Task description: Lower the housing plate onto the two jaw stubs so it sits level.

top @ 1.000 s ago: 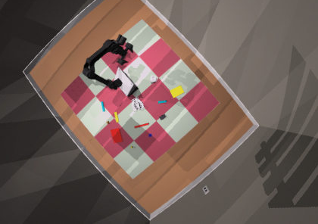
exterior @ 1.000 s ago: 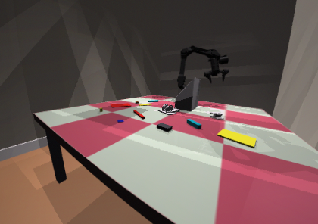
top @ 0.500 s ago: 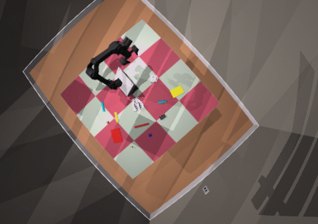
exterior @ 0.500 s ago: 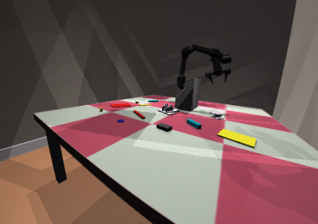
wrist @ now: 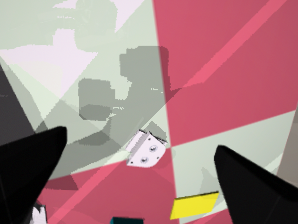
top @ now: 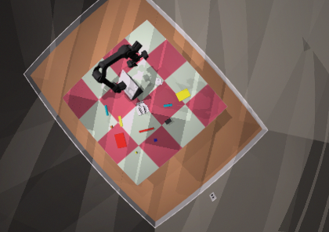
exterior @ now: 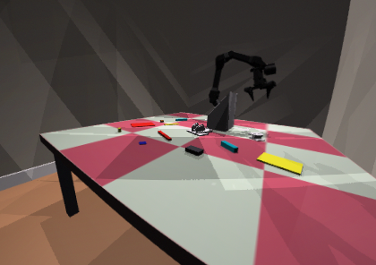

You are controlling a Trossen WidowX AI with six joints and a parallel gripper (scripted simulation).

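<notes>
The housing plate point(top: 159, 81) point(exterior: 257, 134) point(wrist: 146, 153) seems to be the small white piece with two round holes, lying on the table; in the wrist view it is low in the middle. The white and black base with the jaws point(top: 142, 108) point(exterior: 198, 129) stands apart from it, nearer the table's middle, and only a corner of it shows at the lower left of the wrist view. Single jaws and pins are too small to tell. My gripper point(top: 138, 59) point(exterior: 260, 97) point(wrist: 142, 143) is open and empty, high above the table, well clear of both pieces.
A tall grey wedge-shaped block point(top: 131, 85) point(exterior: 221, 116) stands beside the base. A yellow slab point(top: 182, 95) point(exterior: 280, 163) point(wrist: 194, 205), a teal bar point(top: 168, 105) point(exterior: 229, 146), a black block point(top: 168, 121) point(exterior: 194, 150), and a red bar point(top: 146, 130) point(exterior: 165, 135) lie around.
</notes>
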